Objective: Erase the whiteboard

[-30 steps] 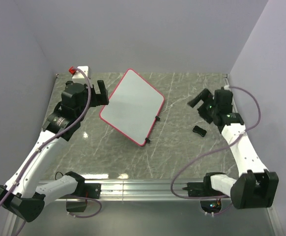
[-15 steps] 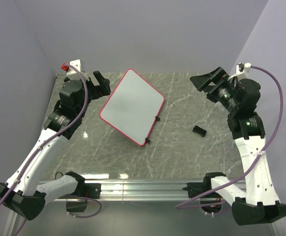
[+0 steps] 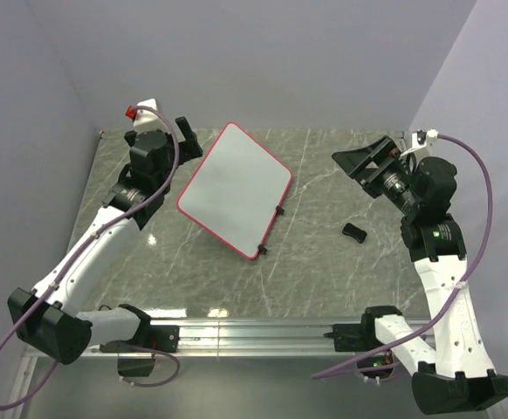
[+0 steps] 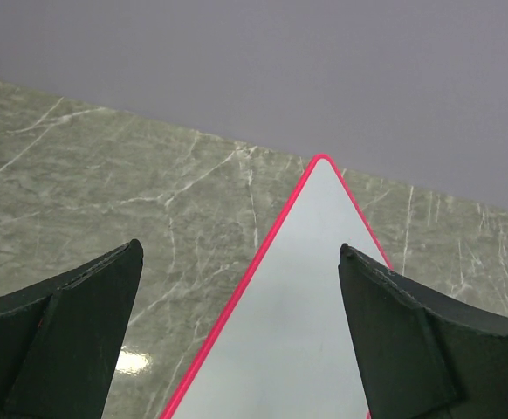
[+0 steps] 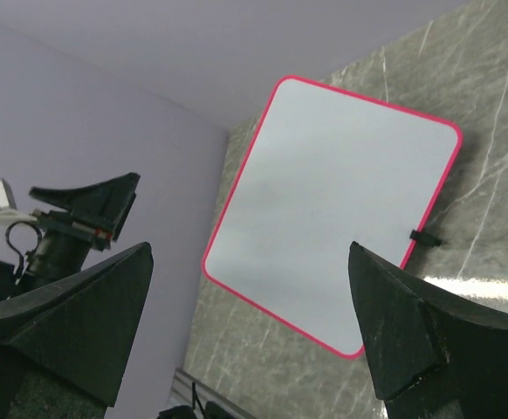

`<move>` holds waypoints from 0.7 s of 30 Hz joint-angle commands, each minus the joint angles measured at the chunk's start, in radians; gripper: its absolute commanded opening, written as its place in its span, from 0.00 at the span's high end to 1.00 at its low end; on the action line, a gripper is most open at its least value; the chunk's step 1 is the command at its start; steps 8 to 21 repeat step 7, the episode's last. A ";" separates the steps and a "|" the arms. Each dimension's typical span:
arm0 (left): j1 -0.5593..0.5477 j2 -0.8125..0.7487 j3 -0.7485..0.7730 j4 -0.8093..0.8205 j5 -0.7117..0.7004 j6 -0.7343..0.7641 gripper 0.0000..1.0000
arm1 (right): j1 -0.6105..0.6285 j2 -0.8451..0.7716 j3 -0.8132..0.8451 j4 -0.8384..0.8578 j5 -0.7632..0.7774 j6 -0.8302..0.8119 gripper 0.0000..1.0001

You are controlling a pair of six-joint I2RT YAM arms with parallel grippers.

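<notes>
The whiteboard [image 3: 234,190], white with a pink-red rim, lies tilted on the marble table, left of centre. Its surface shows no marks. Two small black clip feet [image 3: 280,209] sit on its right edge. My left gripper [image 3: 184,138] is open and empty, raised near the board's rear-left edge. In the left wrist view the board's far corner [image 4: 319,262] lies between my open fingers [image 4: 71,340]. My right gripper [image 3: 360,162] is open and empty, held high on the right and apart from the board. The board fills the middle of the right wrist view [image 5: 332,209].
A small dark eraser block [image 3: 353,231] lies on the table right of the board, below my right gripper. Grey walls close in the table at the back and both sides. A metal rail [image 3: 254,332] runs along the near edge.
My right arm has lifted from low beside the eraser block to a raised pose. My left gripper has moved back from the board's left edge toward the rear. The board has not moved.
</notes>
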 commanded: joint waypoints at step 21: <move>0.004 0.082 0.076 0.088 -0.024 0.054 0.02 | 0.011 -0.082 -0.011 -0.045 0.058 -0.060 0.00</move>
